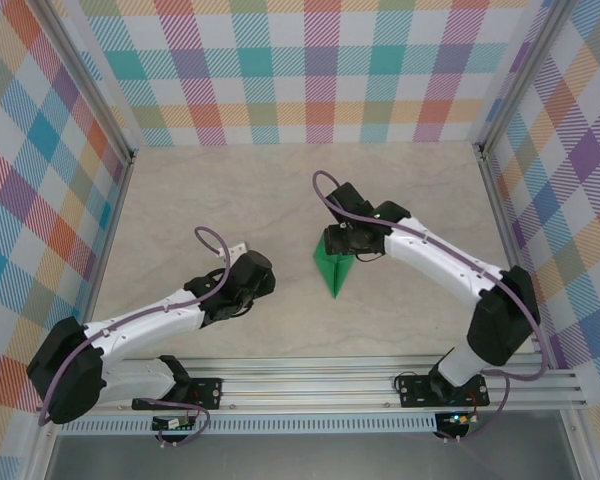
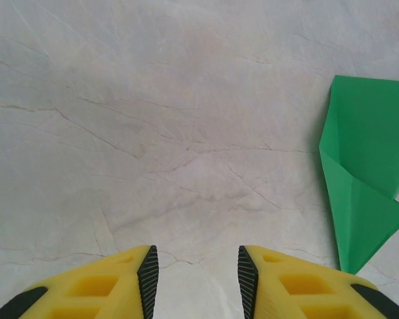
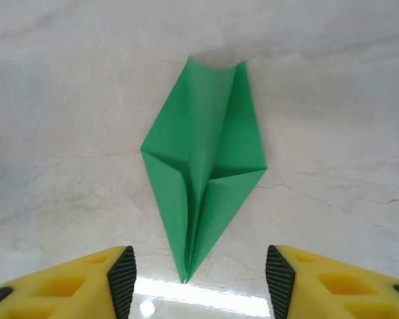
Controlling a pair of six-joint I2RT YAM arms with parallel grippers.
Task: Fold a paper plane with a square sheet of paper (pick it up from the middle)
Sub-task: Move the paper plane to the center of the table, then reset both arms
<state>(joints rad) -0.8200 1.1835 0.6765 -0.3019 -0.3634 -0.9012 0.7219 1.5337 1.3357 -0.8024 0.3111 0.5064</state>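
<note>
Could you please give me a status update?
Left end effector open, apart from the paper plane. Right end effector open over it, not gripping. Nothing obstructing.

High overhead, two low wrist views, all on paper plane [image 3: 203, 166]

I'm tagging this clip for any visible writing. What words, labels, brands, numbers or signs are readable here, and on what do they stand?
None can be read.
The green paper plane is plain, with creases only.
The table has a marbled, unprinted surface.
The walls carry a coloured check pattern and no lettering.
The small board below the left arm's base is too small to tell whether it bears any marking.
</note>
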